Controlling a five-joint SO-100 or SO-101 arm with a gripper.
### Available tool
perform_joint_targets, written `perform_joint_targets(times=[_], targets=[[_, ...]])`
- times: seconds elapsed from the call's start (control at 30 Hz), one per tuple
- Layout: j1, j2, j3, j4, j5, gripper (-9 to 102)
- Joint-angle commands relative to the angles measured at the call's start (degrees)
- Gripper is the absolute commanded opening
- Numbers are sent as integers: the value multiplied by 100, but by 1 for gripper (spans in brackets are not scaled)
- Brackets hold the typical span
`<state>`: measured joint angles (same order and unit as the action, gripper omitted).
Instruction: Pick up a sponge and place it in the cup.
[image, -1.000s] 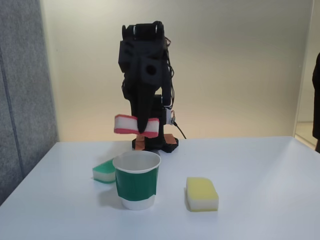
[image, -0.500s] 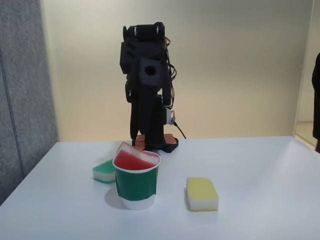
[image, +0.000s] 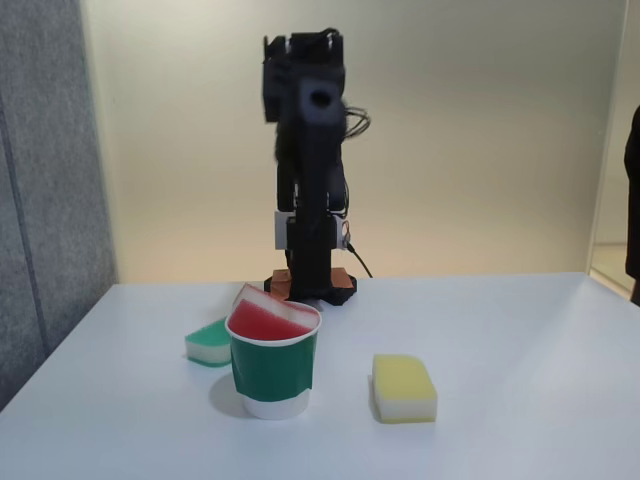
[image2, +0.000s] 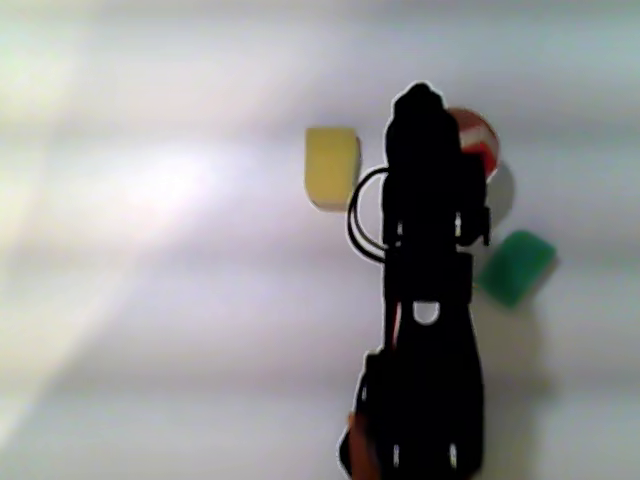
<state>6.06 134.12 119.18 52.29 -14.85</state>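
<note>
The claw (image: 318, 100) is raised high above the counter (image: 520, 340) in the fixed view, pointing toward the camera, and the dark blurred shape does not let us tell if its fingers are spread or pressed together. We see nothing held in it. The arm stands upright behind the cup, well apart from it, which we judge fits a release already made.

Below and in front of the arm, the sponge (image: 268, 315) sits in the cup (image: 273, 368). It is tilted, with its red top facing the camera and one white edge rising a little over the rim at the back. We think it leans like this because it is too long to lie flat at the bottom, so it rests against the wall of the cup. In the other view, the arm covers most of the cup and only a red part (image2: 470, 135) shows beside it.

The green sponge (image: 208, 342) lies on the counter just behind the cup on the left in the fixed view. The yellow sponge (image: 403, 388) lies to the right, apart from the cup. Both are untouched, so the task looks finished to us.
</note>
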Motion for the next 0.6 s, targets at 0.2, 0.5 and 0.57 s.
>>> perform_joint_targets(times=[0.2, 0.5, 0.57], targets=[[-580, 1846, 536, -141, 826, 0], [-668, 3287, 1758, -519, 1063, 0], [-694, 3586, 2092, -580, 1081, 0]])
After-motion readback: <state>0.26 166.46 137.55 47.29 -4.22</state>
